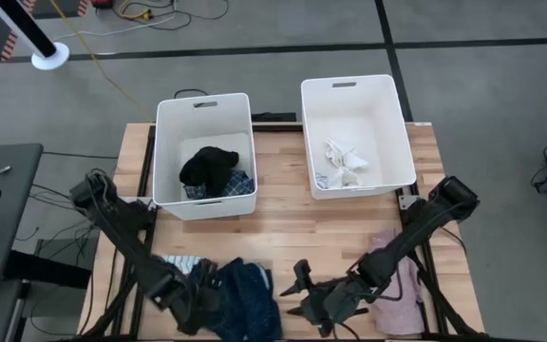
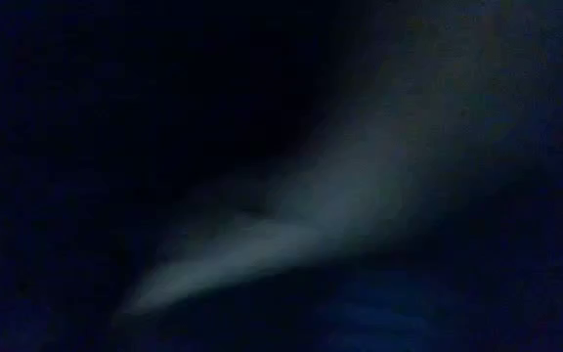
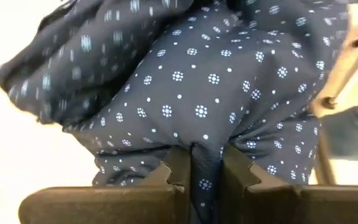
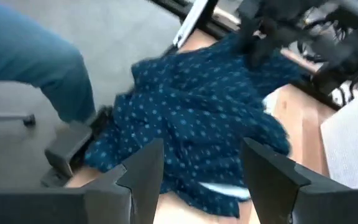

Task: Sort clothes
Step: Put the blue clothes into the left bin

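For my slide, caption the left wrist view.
Left gripper pinching a fold of the navy patterned garment.

a robotics lab or workshop space. a wooden table [image 1: 283, 223] on a dark metal frame stands on grey carpet floor [image 1: 482, 85] crossed by black tape lines. a yellow cable [image 1: 98, 57] and other loose cables trail across the floor, and a white round stand base [image 1: 50, 58] sits in a corner. a dark desk [image 1: 3, 209] stands beside the table. in the right wrist view, a person's leg in blue jeans [image 4: 39, 68] is close to the table.
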Action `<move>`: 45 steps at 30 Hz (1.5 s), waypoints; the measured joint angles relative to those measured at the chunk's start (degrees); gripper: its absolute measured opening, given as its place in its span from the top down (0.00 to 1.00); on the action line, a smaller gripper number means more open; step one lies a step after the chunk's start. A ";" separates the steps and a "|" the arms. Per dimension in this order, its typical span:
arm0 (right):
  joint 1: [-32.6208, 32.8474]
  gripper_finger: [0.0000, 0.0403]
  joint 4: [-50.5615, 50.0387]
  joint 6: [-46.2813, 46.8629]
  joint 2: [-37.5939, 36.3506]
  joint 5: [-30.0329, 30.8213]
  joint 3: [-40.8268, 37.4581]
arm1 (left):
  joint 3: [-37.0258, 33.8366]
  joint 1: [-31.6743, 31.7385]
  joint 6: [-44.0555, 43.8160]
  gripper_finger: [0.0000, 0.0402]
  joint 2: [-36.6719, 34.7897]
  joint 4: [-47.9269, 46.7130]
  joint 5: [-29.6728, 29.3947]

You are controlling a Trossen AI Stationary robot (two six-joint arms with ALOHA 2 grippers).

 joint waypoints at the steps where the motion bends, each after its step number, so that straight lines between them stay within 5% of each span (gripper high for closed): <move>1: -0.24 0.44 0.62 -0.09 0.88 -0.21 -0.01 | 0.00 0.85 0.88 0.92 -0.19 -0.54 -0.15; 17: -5.79 0.35 9.35 4.59 11.02 -1.66 -0.06 | 0.00 12.98 14.39 0.92 -0.27 1.17 4.99; 28: -7.75 0.23 9.36 6.32 11.68 -1.76 -0.01 | -5.36 16.21 17.05 0.92 -0.29 11.05 8.91; 45: -11.69 0.21 15.46 11.09 18.63 -4.45 0.01 | -8.87 17.82 19.32 0.92 -0.27 22.76 11.51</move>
